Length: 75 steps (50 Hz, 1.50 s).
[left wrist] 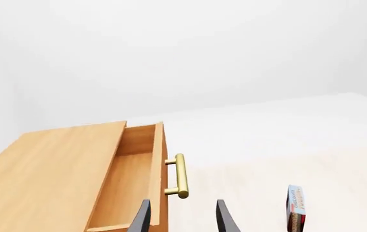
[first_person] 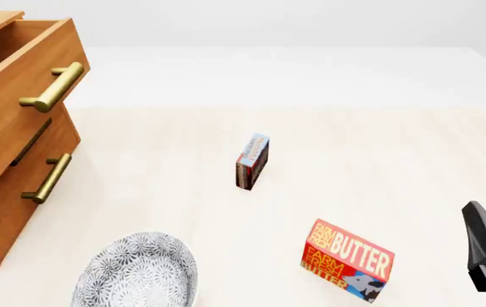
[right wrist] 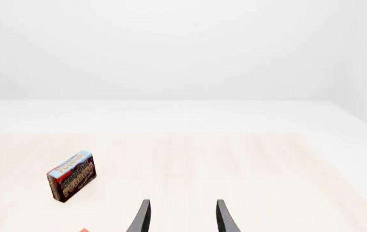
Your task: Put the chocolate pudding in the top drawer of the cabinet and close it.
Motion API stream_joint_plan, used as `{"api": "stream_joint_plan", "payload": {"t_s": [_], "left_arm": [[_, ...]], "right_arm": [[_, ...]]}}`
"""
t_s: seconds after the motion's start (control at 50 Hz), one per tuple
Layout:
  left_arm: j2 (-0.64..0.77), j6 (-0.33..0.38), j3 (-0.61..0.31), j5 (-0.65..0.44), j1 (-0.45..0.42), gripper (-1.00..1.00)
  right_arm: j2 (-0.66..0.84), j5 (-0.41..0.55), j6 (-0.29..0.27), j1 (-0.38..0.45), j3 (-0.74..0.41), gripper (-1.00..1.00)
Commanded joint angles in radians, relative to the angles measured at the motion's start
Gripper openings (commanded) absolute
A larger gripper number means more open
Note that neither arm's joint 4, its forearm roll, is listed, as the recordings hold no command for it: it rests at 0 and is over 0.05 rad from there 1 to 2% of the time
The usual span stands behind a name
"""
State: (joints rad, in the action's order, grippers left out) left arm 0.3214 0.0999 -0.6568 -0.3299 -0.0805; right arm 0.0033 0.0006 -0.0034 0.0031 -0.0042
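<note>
- Chocolate pudding [first_person: 252,161] stands upright on one narrow edge in the middle of the table [first_person: 380,147], well apart from the cabinet [first_person: 4,211] and from both grippers; nothing holds it.
- It is a small, thin cardboard box, dark brown below and light blue and white above, so I judge it light, stiff and easy to tip over if nudged.
- A sensible hold would be across its two broad faces, low enough that it does not pivot; the printed card may be a little slick.
- Top drawer [first_person: 21,83] is pulled out and open, its smooth wooden cavity showing, with a round brass bar handle [first_person: 53,87] on the front; the lower drawer [first_person: 21,192] is shut.
- Left gripper [left wrist: 182,217] has its dark fingers spread with nothing between them, well back from the drawer front.
- Right gripper [right wrist: 182,217] is likewise spread and holds nothing, with the pudding off to one side ahead of it.
- A red-orange butter box [first_person: 346,260] and a patterned grey bowl [first_person: 138,273] sit nearer the arms.
</note>
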Motion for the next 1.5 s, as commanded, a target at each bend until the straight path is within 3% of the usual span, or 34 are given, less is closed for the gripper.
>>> {"api": "stream_joint_plan", "payload": {"t_s": [0.02,0.1,0.12,0.16,0.2,0.24,0.54,0.76,0.88,1.08,1.5], "left_arm": [[0.088,-0.008,-0.120,-0.040,-0.002,1.00],[0.123,-0.028,-0.178,-0.065,-0.005,1.00],[0.162,0.009,-0.188,-0.071,-0.011,1.00],[0.179,0.017,-0.198,-0.074,-0.019,1.00],[0.184,0.004,-0.223,-0.095,-0.018,1.00],[0.183,-0.011,-0.191,-0.072,-0.019,1.00],[0.307,-0.048,-0.329,-0.129,-0.030,1.00],[0.424,-0.094,-0.452,-0.255,-0.012,1.00],[0.459,-0.062,-0.470,-0.294,-0.007,1.00],[0.463,-0.127,-0.472,-0.313,0.012,1.00],[0.543,-0.166,-0.539,-0.414,0.040,1.00]], "right_arm": [[-0.001,0.001,0.000,0.000,0.000,1.00],[-0.001,0.001,0.000,0.000,0.000,1.00],[-0.001,0.001,0.000,0.000,0.000,1.00],[-0.001,0.001,0.000,0.000,0.000,1.00],[-0.001,0.000,0.000,0.000,0.000,1.00],[-0.001,0.001,0.000,0.000,0.000,1.00],[-0.001,0.001,0.000,0.000,0.000,1.00],[-0.001,0.001,0.000,0.000,0.000,1.00],[-0.001,0.001,0.000,0.000,0.000,1.00],[-0.001,0.001,0.000,0.000,0.000,1.00],[-0.001,0.001,0.000,0.000,0.000,1.00]]}}
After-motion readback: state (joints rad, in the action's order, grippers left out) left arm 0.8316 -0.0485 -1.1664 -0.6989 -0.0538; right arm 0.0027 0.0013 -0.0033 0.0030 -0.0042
